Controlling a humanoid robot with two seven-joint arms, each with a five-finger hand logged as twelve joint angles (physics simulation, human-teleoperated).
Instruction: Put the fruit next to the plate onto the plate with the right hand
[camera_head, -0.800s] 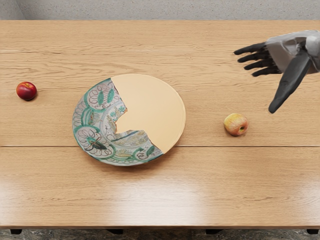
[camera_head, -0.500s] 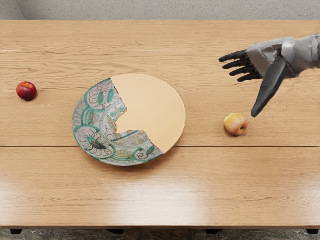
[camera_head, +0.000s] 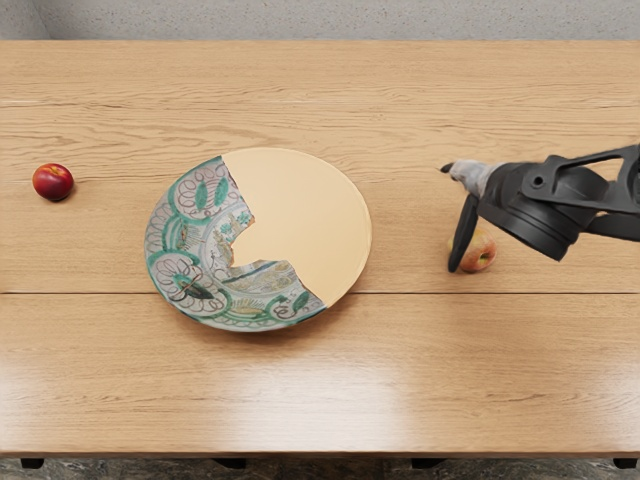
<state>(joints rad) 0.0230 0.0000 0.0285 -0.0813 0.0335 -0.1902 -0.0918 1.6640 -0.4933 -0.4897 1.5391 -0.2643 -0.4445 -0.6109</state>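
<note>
The surface (camera_head: 320, 390) is a long wooden top of pale, warm planks. The grain runs left to right, a seam crosses it lengthwise, and there is a soft sheen along the near edge.

Left of the middle sits a round, shallow plate (camera_head: 160, 225). It looks glazed, but its finish is split in two. The lower left is painted with green and grey scrolls and leaf shapes on a pale ground. The upper right is flat, plain tan, and the border between the two is jagged.

The apple (camera_head: 483, 256) lies on the bare wood to the right of the plate, clearly apart from its rim and not on it. It is small and round, with yellow skin blushed red.

The right hand (camera_head: 472, 180) comes in from the right edge on a dark, smooth, rounded forearm with a thick cylindrical cuff. It has a grey palm and hangs right over the apple, hiding the apple's top and left side. From where I stand, I cannot tell whether the fingers are spread wide or closed around the apple.

Far off on the left of the surface, well away from the plate, a small, glossy, dark red fruit (camera_head: 52, 181) rests by itself.
</note>
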